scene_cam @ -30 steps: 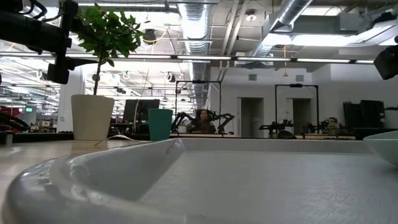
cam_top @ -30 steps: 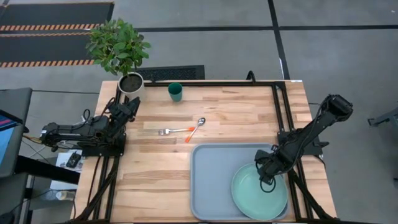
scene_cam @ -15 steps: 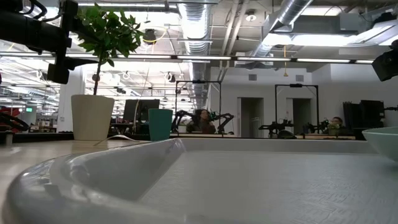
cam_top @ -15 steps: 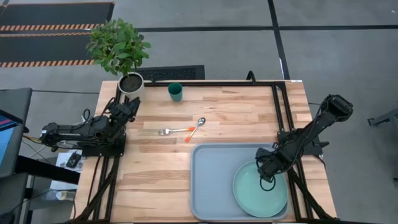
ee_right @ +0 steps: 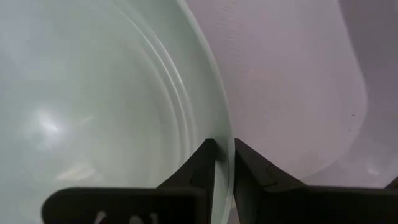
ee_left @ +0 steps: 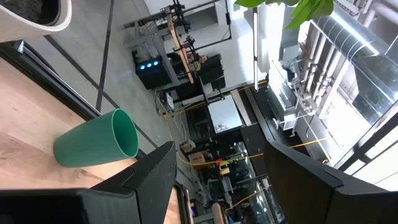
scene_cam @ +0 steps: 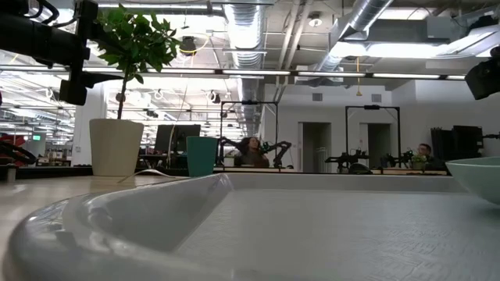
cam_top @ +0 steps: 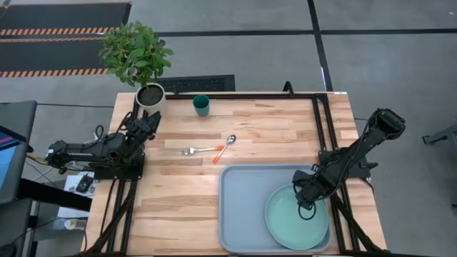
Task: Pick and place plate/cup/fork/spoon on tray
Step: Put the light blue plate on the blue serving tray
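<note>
The right hand (cam_top: 303, 202) is pinching the rim of the plate (cam_top: 294, 223), one finger (ee_right: 202, 167) on each side of the edge, with the plate sitting in the tray (cam_top: 243, 207) toward its 4 o'clock corner. In the low view the plate's edge (scene_cam: 475, 173) is showing just above the tray's far rim (scene_cam: 141, 204). The tray is lying on the bench (cam_top: 178, 207) at about 5 o'clock, its inner floor bare on the side away from the plate. The fork (cam_top: 196, 150) and spoon (cam_top: 225, 147) are lying side by side near the middle of the bench, just beyond the tray's 11 o'clock corner, the fork's orange end meeting the spoon's handle. The cup (cam_top: 201, 106) is standing upright at about 12 o'clock by the far edge, and just beside it, toward 10 o'clock, a leafy plant in a white pot (cam_top: 150, 95) is standing on the corner. The left hand (cam_top: 146, 123) is resting at 9 o'clock near the pot, its fingers (ee_left: 152, 171) apart and holding nothing, with the cup (ee_left: 98, 145) showing ahead of it. The bench is pale wood planks on a black frame, over a grey floor with striped matting. Beyond it is lying a large workshop hall with exposed ducts, strip lights and other rigs, where a person (scene_cam: 254, 151) is sitting far off.
</note>
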